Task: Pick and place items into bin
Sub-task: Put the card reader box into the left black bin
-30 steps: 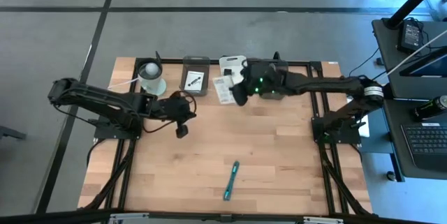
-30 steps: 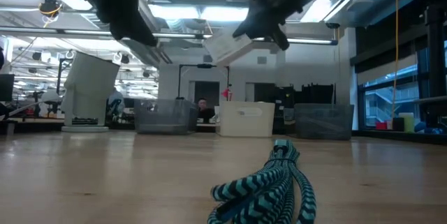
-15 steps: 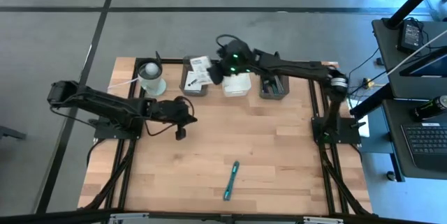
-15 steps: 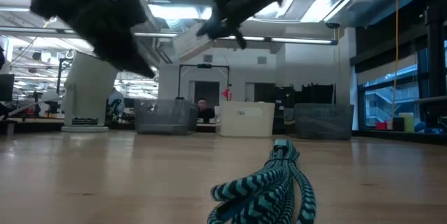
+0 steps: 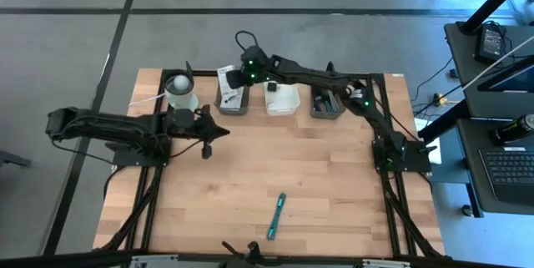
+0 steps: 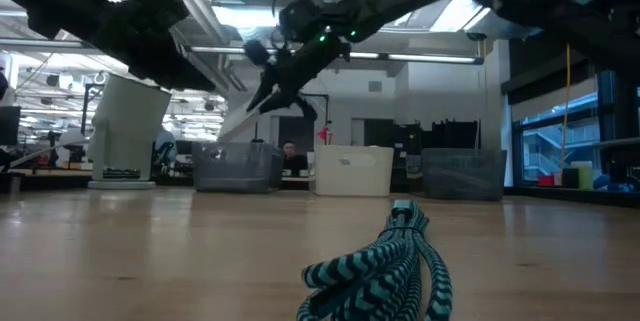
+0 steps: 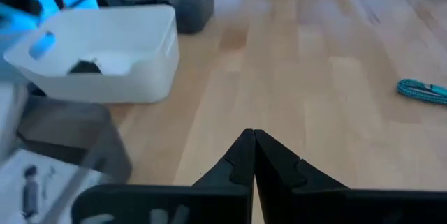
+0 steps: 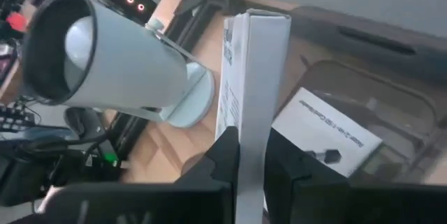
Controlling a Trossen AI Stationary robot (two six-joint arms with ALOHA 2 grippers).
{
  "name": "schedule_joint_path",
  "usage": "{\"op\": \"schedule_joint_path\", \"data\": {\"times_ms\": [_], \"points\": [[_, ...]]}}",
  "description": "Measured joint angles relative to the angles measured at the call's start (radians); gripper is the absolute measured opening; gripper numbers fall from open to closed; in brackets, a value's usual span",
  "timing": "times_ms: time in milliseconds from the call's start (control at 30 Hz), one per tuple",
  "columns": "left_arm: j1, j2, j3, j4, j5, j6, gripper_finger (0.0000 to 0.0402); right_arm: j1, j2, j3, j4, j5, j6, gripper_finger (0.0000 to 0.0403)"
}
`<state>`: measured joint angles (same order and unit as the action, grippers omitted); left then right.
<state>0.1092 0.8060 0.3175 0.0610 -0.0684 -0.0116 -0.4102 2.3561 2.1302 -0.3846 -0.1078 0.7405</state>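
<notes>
The flat white printed card packet point(image 8: 253, 105) hangs edge-on, pinched between the right gripper point(image 8: 248, 155) fingers, directly above the clear grey plastic bin point(image 5: 233, 93) at the table's far edge, where a similar white card point(image 8: 327, 134) already lies. Its long axis runs outward from the fingers, so the drop is straight down. The left gripper point(image 7: 253, 155), shut and empty, waits near the table's left edge beside the white cup point(image 5: 180, 92).

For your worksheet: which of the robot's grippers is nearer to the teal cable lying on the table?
Left. The left gripper hangs over the table's middle-left, up-table from the teal cable. The right gripper is farther, over the grey bin at the far edge.
</notes>
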Motion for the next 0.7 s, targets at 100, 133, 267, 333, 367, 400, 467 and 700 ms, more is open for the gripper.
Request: {"op": "schedule_joint_path", "data": {"times_ms": [100, 133, 267, 333, 367, 400, 467, 700], "points": [[0.023, -0.029, 0.000, -0.001, 0.034, 0.031, 0.0002, 0.001, 0.040, 0.041, -0.016, 0.000, 0.013, 0.0044], [0.028, -0.036, 0.000, -0.011, 0.047, 0.039, 0.0003, 0.001, 0.047, 0.046, -0.020, 0.000, 0.014, 0.0048], [0.042, -0.049, 0.000, -0.044, 0.112, 0.060, 0.0002, 0.001, 0.055, 0.048, -0.041, 0.005, 0.019, 0.0060], [0.047, -0.050, 0.000, -0.058, 0.129, 0.060, 0.0001, 0.000, 0.055, 0.048, -0.051, 0.009, 0.014, 0.0065], [0.049, -0.050, 0.000, -0.062, 0.137, 0.060, 0.0002, 0.000, 0.055, 0.048, -0.054, 0.009, 0.014, 0.0068], [0.053, -0.050, 0.000, -0.066, 0.146, 0.060, 0.0002, 0.000, 0.055, 0.048, -0.056, 0.009, 0.013, 0.0071], [0.061, -0.050, 0.000, -0.066, 0.162, 0.061, 0.0003, 0.000, 0.055, 0.048, -0.061, 0.009, -0.003, 0.0077], [0.083, -0.050, 0.000, -0.066, 0.207, 0.078, 0.0003, 0.000, 0.055, 0.048, -0.072, 0.009, -0.013, 0.0124]]}}
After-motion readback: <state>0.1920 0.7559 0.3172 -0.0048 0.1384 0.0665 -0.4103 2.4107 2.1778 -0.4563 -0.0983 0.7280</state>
